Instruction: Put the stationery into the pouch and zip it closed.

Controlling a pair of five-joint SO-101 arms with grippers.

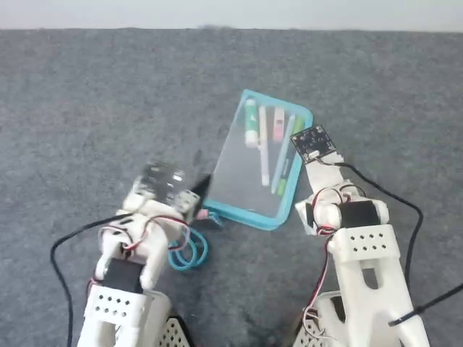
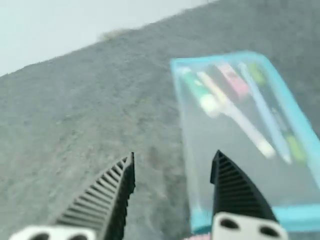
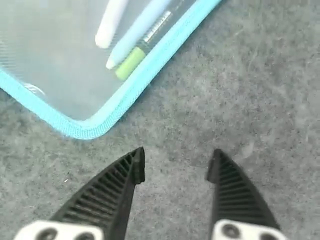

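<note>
The pouch (image 1: 239,181) lies a little right of centre in the high view, tilted, on the grey mat (image 1: 108,108). The pens (image 1: 265,148) show through its clear face, all inside its blue edging. Nothing loose is left on the mat that I can see, so I judge the filling done and the zipping to be the step in hand. Whether the zip is already part way along, I cannot tell.

My left gripper (image 2: 174,155) stands wide, at the pouch's lower left corner in the high view, one finger over the blue edge and one over bare mat. A small pink bit (image 1: 205,214) sits just by that corner. It may be the zip pull, though I cannot be sure.

My right gripper (image 3: 178,151) is wide too and holds nothing. It hangs over the mat just beside the pouch's lower right corner, not touching it.

Next, as I judge it, one gripper must pin the pouch flat near a corner so it cannot slide. The other must pinch the small pull squarely and draw it along the edge. The pull is tiny and low, so a poor grip could just drag the whole pouch.
</note>
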